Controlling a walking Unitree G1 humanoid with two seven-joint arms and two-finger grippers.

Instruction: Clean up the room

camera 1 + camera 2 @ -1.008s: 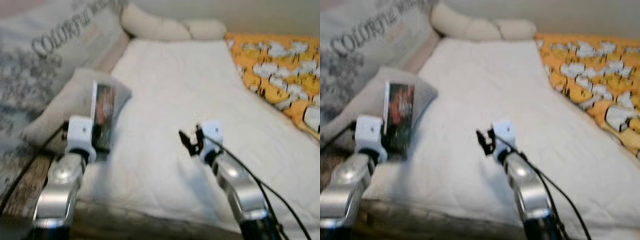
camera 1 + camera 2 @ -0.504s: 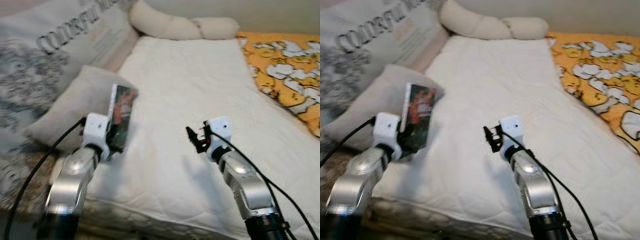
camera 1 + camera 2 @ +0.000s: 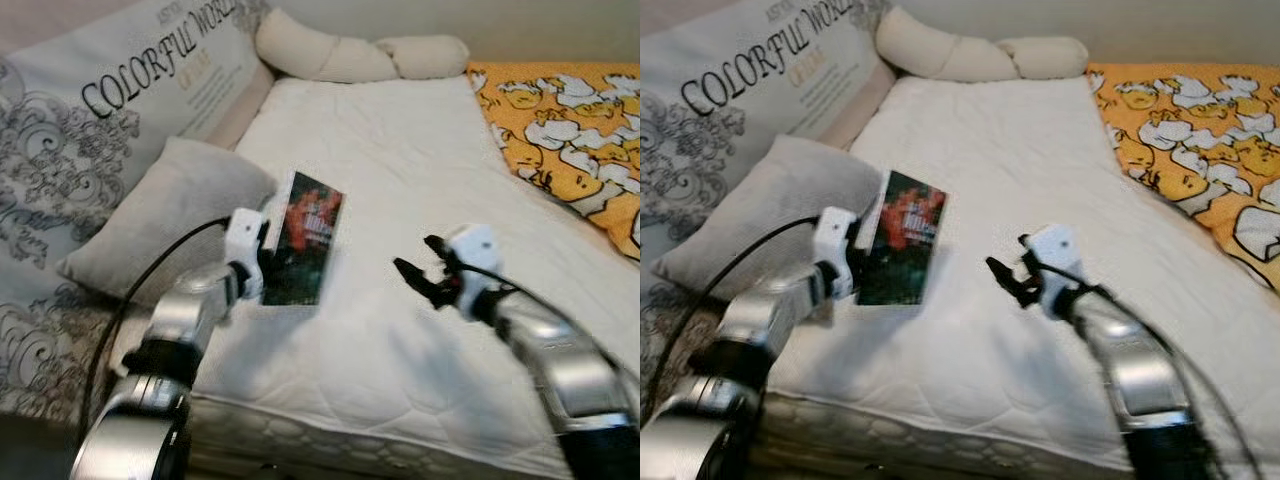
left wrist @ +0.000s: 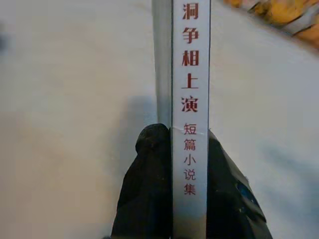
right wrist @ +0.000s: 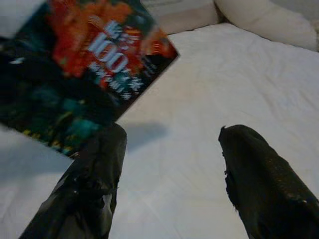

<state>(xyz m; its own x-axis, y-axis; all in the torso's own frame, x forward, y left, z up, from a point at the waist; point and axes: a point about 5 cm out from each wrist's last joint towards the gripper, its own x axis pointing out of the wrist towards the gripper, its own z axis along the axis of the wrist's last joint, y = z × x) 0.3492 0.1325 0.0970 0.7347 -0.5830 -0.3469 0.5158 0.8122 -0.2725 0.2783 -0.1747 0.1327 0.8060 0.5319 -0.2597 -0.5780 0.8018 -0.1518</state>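
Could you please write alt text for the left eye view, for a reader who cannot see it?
The left gripper holds a dark book upright above a white mattress, while the open right gripper hovers beside it. A grey pillow lies to the robot's left.

Left tool (image 3: pixel 855 262) clamps a dark paperback book with red cover art (image 3: pixel 902 252), held upright over the white quilted mattress (image 3: pixel 990 180) near its left edge, beside a grey pillow (image 3: pixel 760 215). Right tool (image 3: pixel 1008 275) hovers mid-mattress, fingers apart, holding nothing.

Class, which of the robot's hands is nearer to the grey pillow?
Left. The left hand, gripping a book, is right beside the grey pillow; the right hand hovers open farther off, over the mattress.
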